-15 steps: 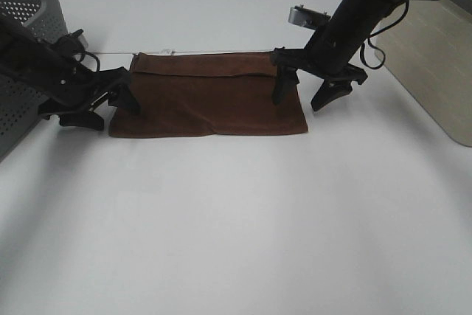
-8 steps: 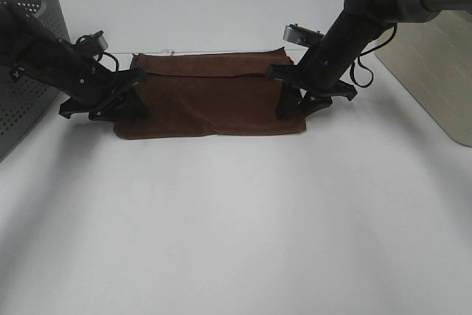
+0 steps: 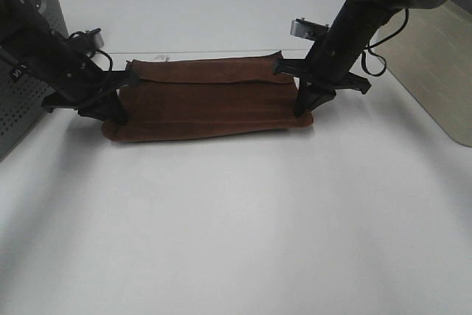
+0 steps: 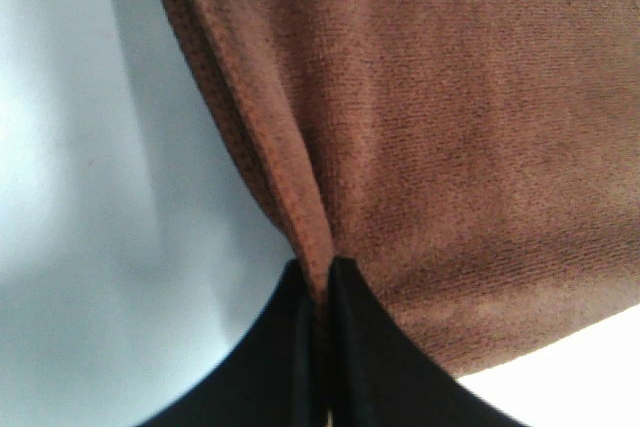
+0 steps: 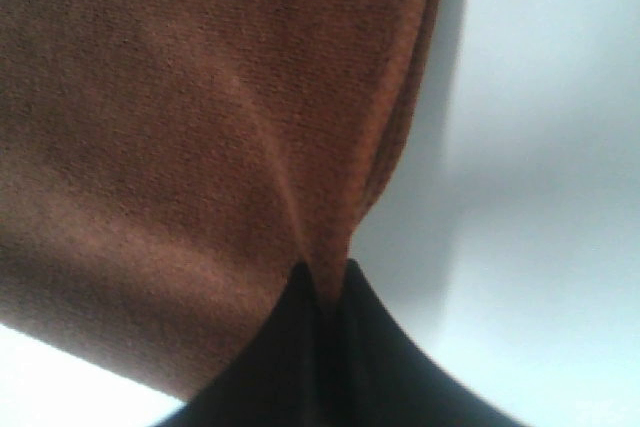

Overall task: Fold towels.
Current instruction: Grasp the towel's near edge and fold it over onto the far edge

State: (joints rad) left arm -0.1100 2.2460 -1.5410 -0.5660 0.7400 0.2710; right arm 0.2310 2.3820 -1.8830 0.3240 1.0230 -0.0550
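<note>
My left tool and right tool pinch the brown towel shut; I should lift both ends together, evenly.

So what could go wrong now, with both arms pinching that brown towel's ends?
Each pair of jaws pinches only a thin fold at the edge of the towel, so it could slip out. The already folded far flap might fall open. Uneven arm motion could leave the fold crooked.
</note>
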